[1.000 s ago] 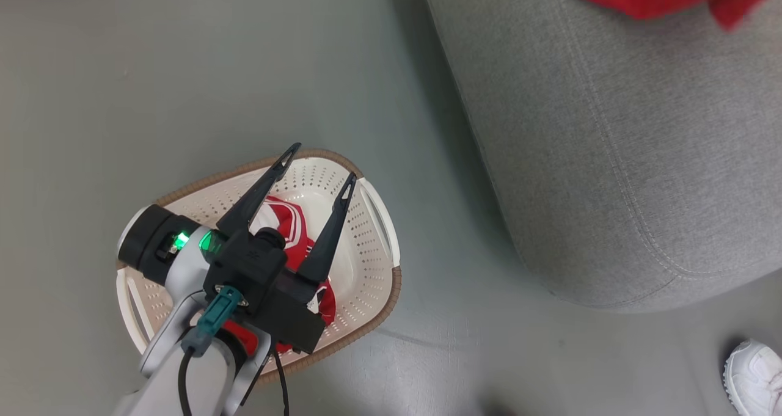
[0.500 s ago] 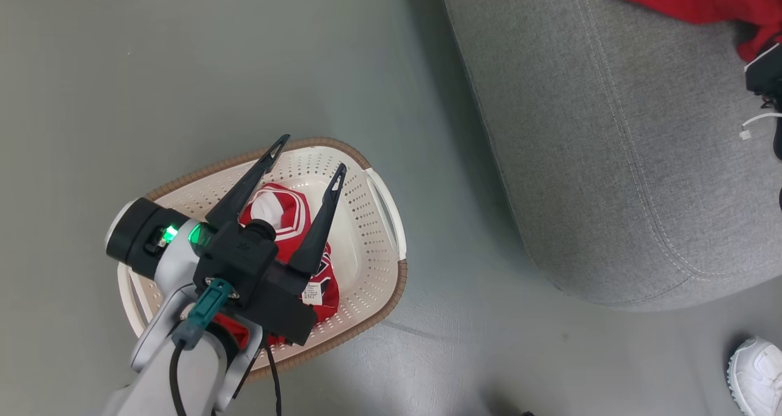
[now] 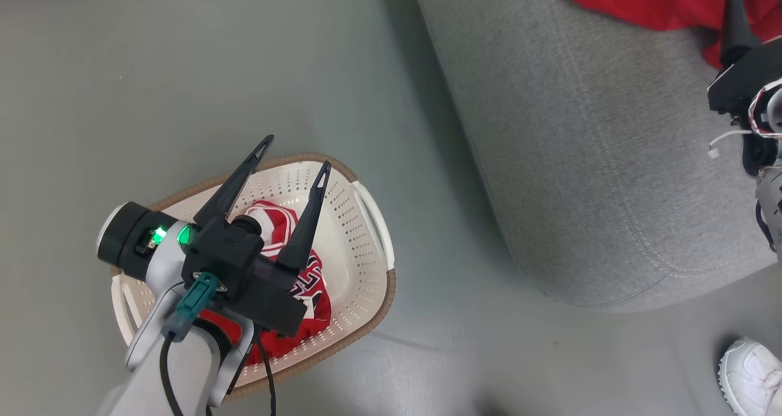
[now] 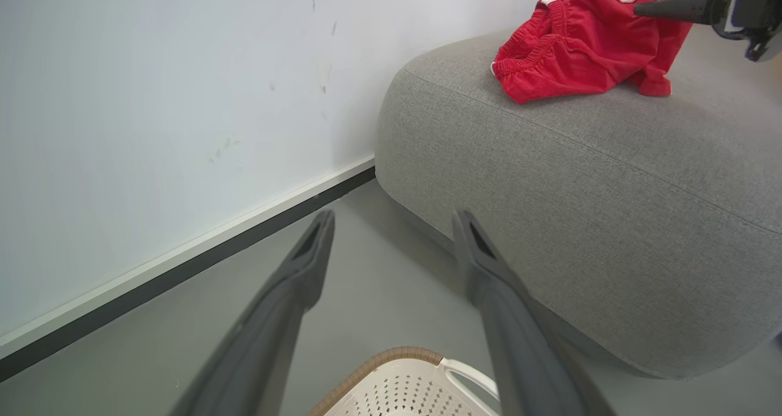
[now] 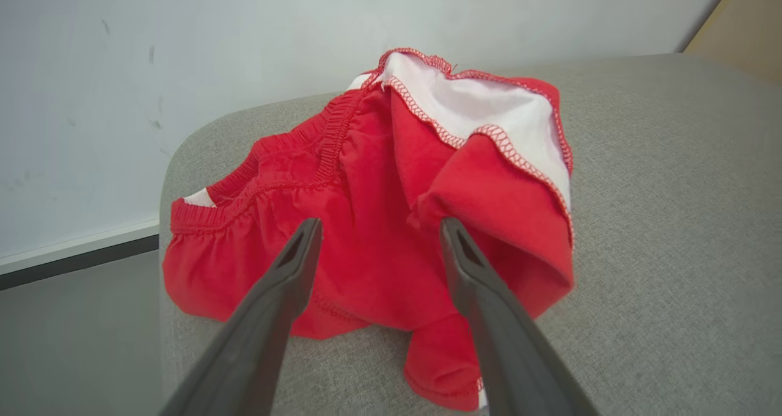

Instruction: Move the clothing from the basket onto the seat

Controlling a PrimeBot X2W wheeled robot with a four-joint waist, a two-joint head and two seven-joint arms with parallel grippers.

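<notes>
A red jersey [image 3: 313, 284] with striped lettering lies in the cream basket [image 3: 372, 220] on the floor. My left gripper [image 3: 295, 154] hovers over the basket, open and empty, its fingers pointing past the rim toward the seat [image 3: 611, 159]. On the grey seat [image 5: 672, 220] lies the plain red garment [image 5: 379, 159] with a white panel and stitched trim. My right gripper [image 5: 379, 226] stands open just above it, fingers straddling the cloth without gripping. In the left wrist view the garment [image 4: 580, 49] rests near the seat's far end.
A person's white shoe [image 3: 751, 373] is on the grey floor at the lower right. A white wall with a dark baseboard [image 4: 183, 269] runs behind the basket [image 4: 403, 379] and seat. Bare floor separates basket and seat.
My right gripper has gone from shut to open, letting the plain red garment go on the seat, and has come into the head view at the right edge. The left gripper stays over the basket.
</notes>
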